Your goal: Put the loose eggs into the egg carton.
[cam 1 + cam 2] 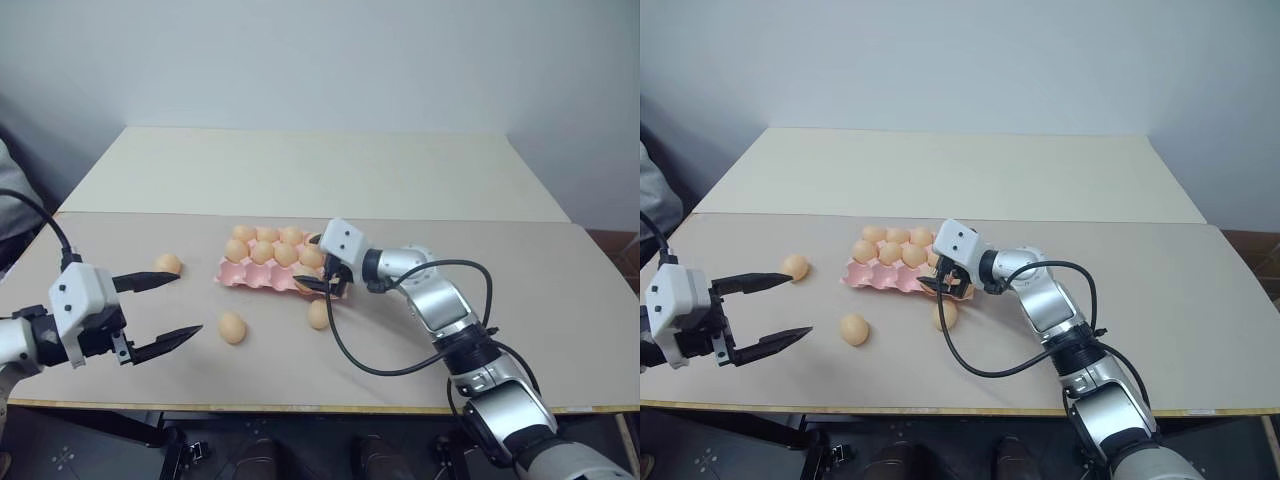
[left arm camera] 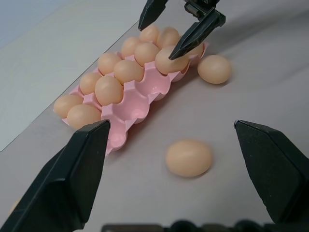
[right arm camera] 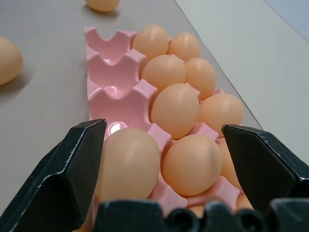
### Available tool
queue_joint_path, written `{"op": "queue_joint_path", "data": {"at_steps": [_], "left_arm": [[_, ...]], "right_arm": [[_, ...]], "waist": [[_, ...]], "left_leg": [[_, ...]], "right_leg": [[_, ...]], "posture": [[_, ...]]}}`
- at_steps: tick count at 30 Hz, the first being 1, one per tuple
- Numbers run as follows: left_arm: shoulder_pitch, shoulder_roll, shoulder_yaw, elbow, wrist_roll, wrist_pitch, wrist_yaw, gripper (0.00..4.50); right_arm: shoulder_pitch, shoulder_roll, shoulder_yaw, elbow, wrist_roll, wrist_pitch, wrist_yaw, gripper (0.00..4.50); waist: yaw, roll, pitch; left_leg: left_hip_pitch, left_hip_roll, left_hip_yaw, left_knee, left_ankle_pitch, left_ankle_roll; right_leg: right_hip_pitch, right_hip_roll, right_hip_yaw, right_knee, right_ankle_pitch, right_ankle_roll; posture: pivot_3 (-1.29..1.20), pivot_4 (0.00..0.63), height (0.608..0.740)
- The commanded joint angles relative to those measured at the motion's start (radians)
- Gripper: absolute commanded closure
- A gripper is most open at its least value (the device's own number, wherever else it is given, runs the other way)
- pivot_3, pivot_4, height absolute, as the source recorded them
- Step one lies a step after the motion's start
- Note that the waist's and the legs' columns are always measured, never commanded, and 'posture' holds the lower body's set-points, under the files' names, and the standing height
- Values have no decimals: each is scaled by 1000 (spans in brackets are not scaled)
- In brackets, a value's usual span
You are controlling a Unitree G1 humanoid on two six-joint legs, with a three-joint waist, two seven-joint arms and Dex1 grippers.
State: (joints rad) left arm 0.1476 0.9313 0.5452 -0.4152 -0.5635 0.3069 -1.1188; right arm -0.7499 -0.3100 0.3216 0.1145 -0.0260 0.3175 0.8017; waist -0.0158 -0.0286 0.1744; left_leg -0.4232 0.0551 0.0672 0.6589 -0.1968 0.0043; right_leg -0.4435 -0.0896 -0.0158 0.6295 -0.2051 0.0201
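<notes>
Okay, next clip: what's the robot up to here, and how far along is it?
It is loading loose eggs into the pink egg carton on the table. The right gripper is at the carton's near corner, fingers open around an egg seated in the front row. Three eggs lie loose on the table: one beside that corner, one in front of the carton, one off to its left. The left gripper hovers open near those two, holding nothing.

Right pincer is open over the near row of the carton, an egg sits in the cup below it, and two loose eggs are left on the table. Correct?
Not quite: three loose eggs remain on the table, as the left eye view shows. The rest holds: the right pincer is open over the egg carton.
</notes>
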Motion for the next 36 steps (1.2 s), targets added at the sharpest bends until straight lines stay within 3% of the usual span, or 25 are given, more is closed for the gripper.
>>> {"op": "queue_joint_path", "data": {"at_steps": [1,12,17,26,36], "left_arm": [[-14,-7,-1,-7,-35,-9,-16,0],[-24,7,19,30,-62,-35,-115,0],[-28,9,28,40,-73,-35,-138,0],[-56,18,4,70,-67,-40,-153,0],[-26,14,1,63,-34,-47,-146,0]], "right_arm": [[38,-69,-62,-184,43,61,32,48],[333,-479,-307,-652,304,277,248,48],[439,-573,-386,-721,361,312,248,48],[498,-579,-381,-758,394,360,169,48],[424,-361,-106,-710,298,437,-56,48]], "waist": [[3,0,0],[6,-1,0],[1,-1,0],[5,-1,0],[2,-3,-1]], "left_leg": [[0,0,0,0,0,0],[1,0,0,0,-1,-1],[2,0,0,0,-2,-2],[1,-1,0,0,-1,-2],[0,0,0,0,-1,-2]], "right_leg": [[0,0,0,0,0,0],[1,-1,-1,-2,-2,-1],[1,-1,0,-2,-2,-1],[1,-2,0,-3,-2,-1],[0,-1,0,-2,-2,-1]], "posture": [[0,150,740],[0,150,740],[0,150,740],[0,150,740],[0,150,740]]}}
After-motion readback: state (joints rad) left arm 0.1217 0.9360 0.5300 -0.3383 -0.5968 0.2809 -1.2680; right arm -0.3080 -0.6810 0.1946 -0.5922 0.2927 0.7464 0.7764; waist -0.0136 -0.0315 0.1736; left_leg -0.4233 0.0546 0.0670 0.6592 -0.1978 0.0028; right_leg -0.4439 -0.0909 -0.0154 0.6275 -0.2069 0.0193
